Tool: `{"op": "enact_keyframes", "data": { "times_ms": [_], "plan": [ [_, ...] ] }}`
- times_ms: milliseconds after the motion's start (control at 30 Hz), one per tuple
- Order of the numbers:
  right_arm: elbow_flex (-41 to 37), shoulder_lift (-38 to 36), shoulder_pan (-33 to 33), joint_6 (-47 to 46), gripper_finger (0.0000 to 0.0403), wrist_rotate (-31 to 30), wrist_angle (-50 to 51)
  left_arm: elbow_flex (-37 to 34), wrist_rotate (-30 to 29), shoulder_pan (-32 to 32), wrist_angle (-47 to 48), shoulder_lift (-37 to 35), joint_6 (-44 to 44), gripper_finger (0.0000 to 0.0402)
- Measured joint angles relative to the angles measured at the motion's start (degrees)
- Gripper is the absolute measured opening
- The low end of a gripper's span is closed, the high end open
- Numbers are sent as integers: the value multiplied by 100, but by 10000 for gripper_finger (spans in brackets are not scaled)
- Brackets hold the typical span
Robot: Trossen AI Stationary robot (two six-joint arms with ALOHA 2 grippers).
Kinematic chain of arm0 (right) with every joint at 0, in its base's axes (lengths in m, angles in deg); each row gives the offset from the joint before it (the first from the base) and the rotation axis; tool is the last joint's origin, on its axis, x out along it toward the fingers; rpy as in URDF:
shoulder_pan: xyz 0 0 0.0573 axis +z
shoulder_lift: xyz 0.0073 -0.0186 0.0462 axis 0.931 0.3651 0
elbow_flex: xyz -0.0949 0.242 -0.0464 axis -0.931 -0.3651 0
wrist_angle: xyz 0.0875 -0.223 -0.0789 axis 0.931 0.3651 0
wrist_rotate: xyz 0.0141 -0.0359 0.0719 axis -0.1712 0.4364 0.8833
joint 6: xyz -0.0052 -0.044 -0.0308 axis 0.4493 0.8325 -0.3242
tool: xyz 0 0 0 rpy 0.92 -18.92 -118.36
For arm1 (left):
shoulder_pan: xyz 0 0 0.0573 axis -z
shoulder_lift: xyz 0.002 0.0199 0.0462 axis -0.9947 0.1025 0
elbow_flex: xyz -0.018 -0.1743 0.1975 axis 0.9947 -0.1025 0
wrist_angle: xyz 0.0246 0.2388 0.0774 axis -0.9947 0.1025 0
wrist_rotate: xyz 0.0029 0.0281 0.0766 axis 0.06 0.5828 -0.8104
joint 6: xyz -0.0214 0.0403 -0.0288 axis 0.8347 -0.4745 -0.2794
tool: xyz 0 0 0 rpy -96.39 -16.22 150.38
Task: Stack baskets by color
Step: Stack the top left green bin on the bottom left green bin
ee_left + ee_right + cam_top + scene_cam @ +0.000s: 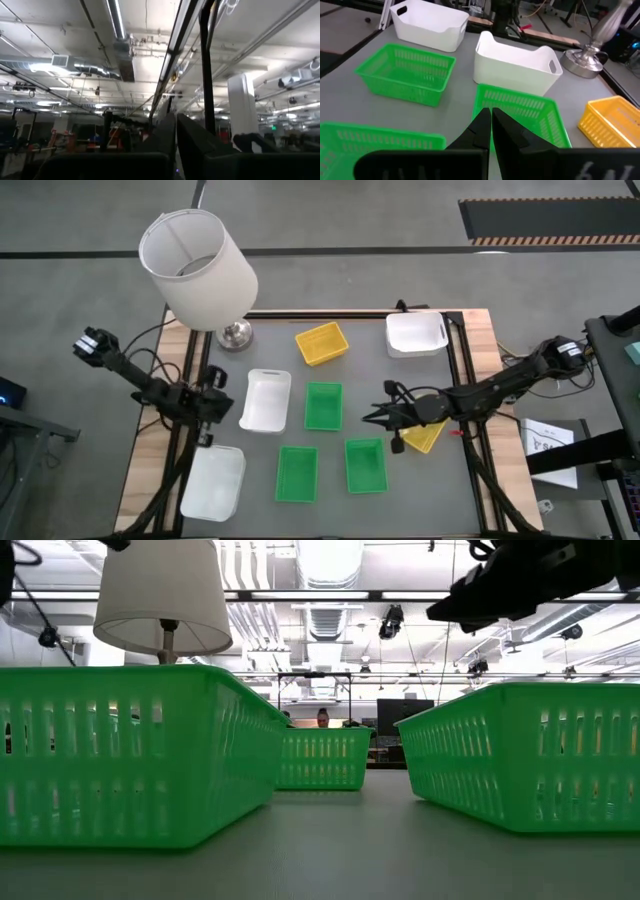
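Note:
Three green baskets lie at mid-table: one in the centre (322,405) and two nearer the front (297,474) (366,465). White baskets rest at the centre left (266,400), front left (213,482) and far right (415,334). One yellow basket (321,343) sits at the back; another (427,438) lies partly under my right arm. My right gripper (372,418) (490,120) hangs shut above the table, just right of the centre green basket (520,107). My left gripper (222,402) (175,131) is shut at the table's left side, tilted upward, holding nothing.
A lamp with a white shade (197,268) and metal base (237,333) stands at the far left corner. Bare grey tabletop (350,370) lies between the baskets. In the low view, two green baskets (120,755) (530,755) flank an open lane.

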Motion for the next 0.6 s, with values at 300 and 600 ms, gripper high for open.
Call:
{"op": "enact_keyframes", "data": {
  "times_ms": [300,600],
  "plan": [
    [-146,-161,32,8,9,50,5,1038,-1101,0,64,1374,-9,1],
    [-319,-287,136,140,9,56,20,1928,-1652,-74,611,2324,7,1]
  ]
}}
